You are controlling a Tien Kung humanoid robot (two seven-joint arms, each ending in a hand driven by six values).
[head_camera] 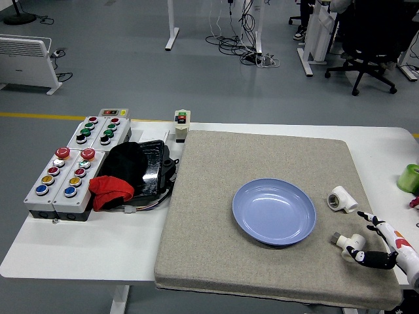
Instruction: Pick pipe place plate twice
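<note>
**Right hand spread beside a pipe fitting at the mat's near right corner**

Nearest the camera, at the lower right: right hand (386,245), white and black with red touches, fingers spread wide, holding nothing. Just left of its thumb, a white pipe fitting (349,243) lying on the grey mat (216,196); contact with the thumb tip hard to make out. A little farther back, a second white pipe fitting (342,199), a short tee with one open end facing the camera, also on the mat. Left of both, near the mat's middle, a blue plate (273,210), apart from either fitting. At the far right edge of the white table (78,245), a green roll (409,178), partly cut off. Beyond the mat's far left corner, a small box with a green and a red button (181,124). Left of the mat, a black tray (147,167) with black and red cloth (111,191) heaped in it, then grey button boxes (72,167) with coloured push buttons.
</note>
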